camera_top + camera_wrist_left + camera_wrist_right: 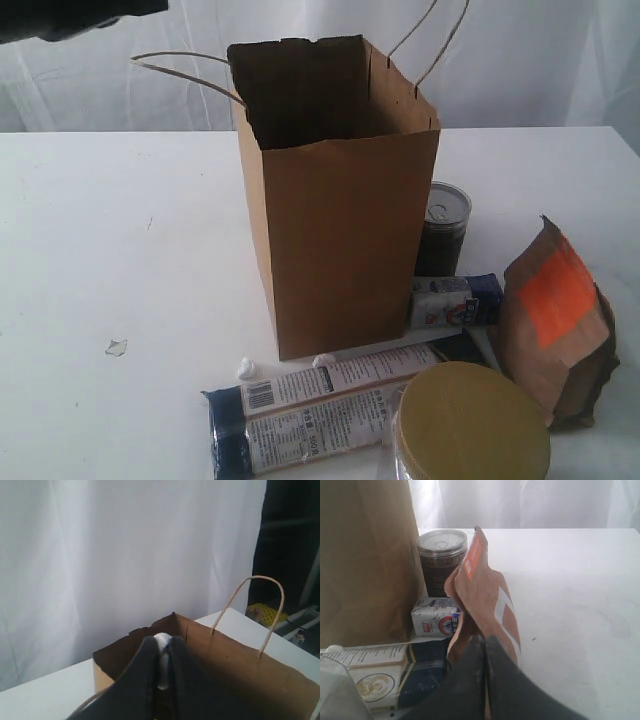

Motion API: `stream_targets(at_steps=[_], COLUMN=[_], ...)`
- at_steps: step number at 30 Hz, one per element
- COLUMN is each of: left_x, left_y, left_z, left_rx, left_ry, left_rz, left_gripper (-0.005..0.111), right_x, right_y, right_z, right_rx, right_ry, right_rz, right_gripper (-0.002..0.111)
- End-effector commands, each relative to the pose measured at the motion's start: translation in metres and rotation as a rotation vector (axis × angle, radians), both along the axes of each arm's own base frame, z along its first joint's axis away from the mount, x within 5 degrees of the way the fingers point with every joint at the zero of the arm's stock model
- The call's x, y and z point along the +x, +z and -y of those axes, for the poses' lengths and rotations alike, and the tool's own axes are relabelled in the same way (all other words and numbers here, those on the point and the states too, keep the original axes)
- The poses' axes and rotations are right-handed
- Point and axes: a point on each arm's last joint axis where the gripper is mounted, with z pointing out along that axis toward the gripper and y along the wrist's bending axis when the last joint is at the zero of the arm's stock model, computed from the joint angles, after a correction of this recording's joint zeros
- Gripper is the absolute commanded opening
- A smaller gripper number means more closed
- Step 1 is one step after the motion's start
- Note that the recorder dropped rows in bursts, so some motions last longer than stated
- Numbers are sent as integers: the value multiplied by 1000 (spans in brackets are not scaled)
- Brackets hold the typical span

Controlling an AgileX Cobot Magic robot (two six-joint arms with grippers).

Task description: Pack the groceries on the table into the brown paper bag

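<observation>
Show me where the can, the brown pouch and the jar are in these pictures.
can (444, 232), exterior view, on its dark side.
brown pouch (555, 300), exterior view, on its orange label.
jar (470, 425), exterior view, on its gold lid.

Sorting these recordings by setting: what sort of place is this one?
Most likely a staged lab or test bench, not a home or shop: a bare white table, white curtains hung behind it as a backdrop, and a few groceries set out around a brown paper bag.
</observation>
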Motion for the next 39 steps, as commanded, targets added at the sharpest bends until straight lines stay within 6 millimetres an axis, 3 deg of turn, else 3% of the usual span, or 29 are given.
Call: stream_targets(at_steps=[1, 15, 25, 29, 30, 32, 39], left_x=[21, 97, 113, 113, 113, 111, 100], left_y=[-6, -42, -60, -60, -59, -58, -36], left_z=[20, 68, 71, 71, 72, 74, 77], left_rx=[28, 108, 166, 166, 162, 150, 84], left_ry=[-64, -71, -13, -13, -22, -51, -133], left_rz=[-8, -92, -124, -124, -122, -115, -59], left_gripper=[0, 0, 1, 25, 40, 57, 55], right_x=[0, 0, 0, 0, 0, 0, 0], right_y=[-1, -1, -1, -1, -1, -1, -1], right_z=[0, 0, 0, 0, 0, 0, 0], right_rx=[3, 3, 3, 3, 3, 3, 3], right_ry=[-5, -5, -5, -5, -5, -5, -5], right_rz=[6, 6, 6, 6, 6, 6, 6], right_gripper=[0, 0, 0, 0, 0, 0, 0])
